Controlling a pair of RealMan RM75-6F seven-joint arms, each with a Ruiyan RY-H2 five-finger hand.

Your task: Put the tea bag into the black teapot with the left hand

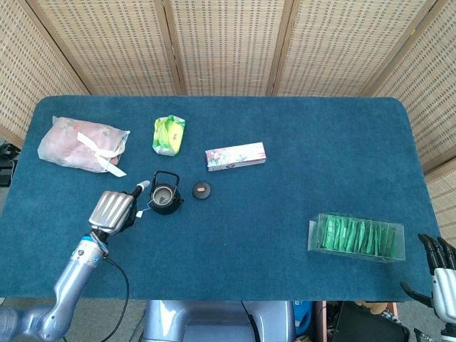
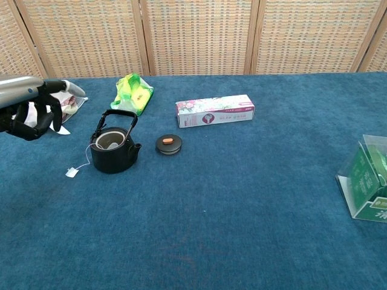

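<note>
**Tea bag in the pot, left hand clear of it**

The left hand [image 1: 114, 210] hangs above the table [image 1: 285, 178] just left of the teapot [image 1: 163, 198], holding nothing; its fingers [image 2: 37, 118] curl downward with gaps between them, one pointing toward the pot. The right hand [image 1: 438, 274] shows only at the lower right corner of the head view, its fingers over the table's near right corner, apart and empty.

There is one teapot, black, upright, its handle raised and its mouth uncovered. One tea bag [image 2: 112, 144] lies inside it, seen as a pale patch in the opening; how the bag itself lies cannot be told. Its string runs over the rim and down the pot's left side to one small paper tag [image 2: 72, 173] lying on the cloth, so the string's line runs from the pot out to the left and toward the near edge.

One lid [image 1: 202, 189] lies just right of the pot, apart from it. Farther out are one green packet [image 1: 169, 134], one long flowered box [image 1: 236, 156] lying nearly crosswise, one pale plastic bag [image 1: 82, 143] at the far left, and one clear case of green sachets [image 1: 356, 237] at the right.
</note>
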